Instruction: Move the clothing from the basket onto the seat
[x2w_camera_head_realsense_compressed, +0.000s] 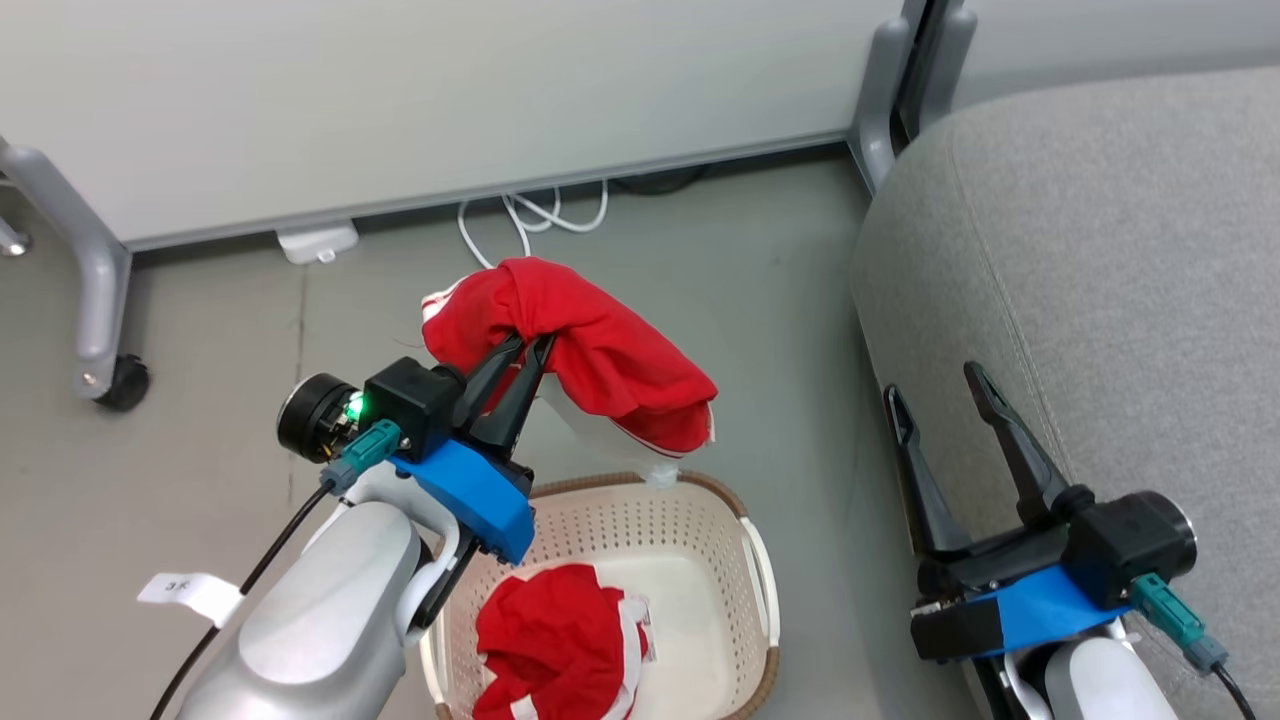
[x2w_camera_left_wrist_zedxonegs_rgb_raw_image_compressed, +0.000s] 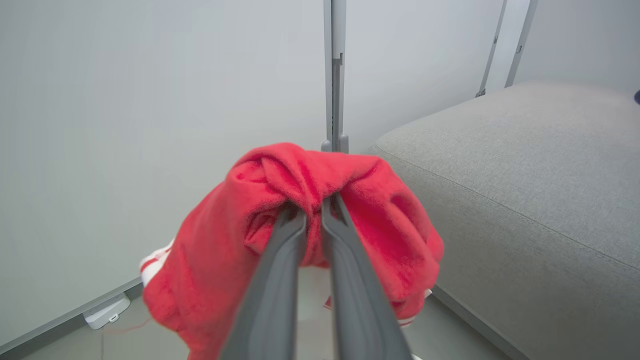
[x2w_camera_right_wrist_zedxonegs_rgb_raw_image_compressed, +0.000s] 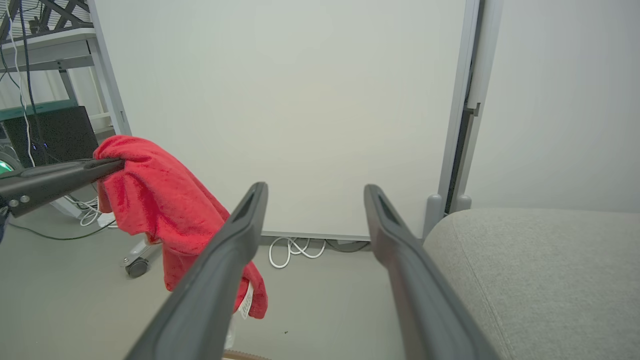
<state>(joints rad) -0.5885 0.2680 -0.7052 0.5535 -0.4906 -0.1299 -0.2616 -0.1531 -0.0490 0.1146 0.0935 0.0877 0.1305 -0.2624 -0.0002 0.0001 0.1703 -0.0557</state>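
red garment (x2w_camera_head_realsense_compressed: 620, 370) hangs clamped in my left pincer (x2w_camera_head_realsense_compressed: 530, 345); i should have it well over the basket before releasing; right pincer (x2w_camera_head_realsense_compressed: 932, 382) gapes empty.

The left gripper (x2w_camera_head_realsense_compressed: 522, 355) and the right gripper (x2w_camera_head_realsense_compressed: 930, 380) each have two long dark fingers (x2w_camera_head_realsense_compressed: 1010, 432). Behind each one there is a black block (x2w_camera_head_realsense_compressed: 410, 395), a blue bracket (x2w_camera_head_realsense_compressed: 470, 495), a teal plug (x2w_camera_head_realsense_compressed: 365, 450) with a black cable (x2w_camera_head_realsense_compressed: 270, 565), and a silver-grey forearm (x2w_camera_head_realsense_compressed: 330, 610). A green light (x2w_camera_head_realsense_compressed: 353, 407) glows on the left block.

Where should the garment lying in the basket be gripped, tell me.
Pinch the garment at its bunched red middle, coming straight down from above: it lies crumpled low in the basket, whose walls block the sides. The open right gripper is free.
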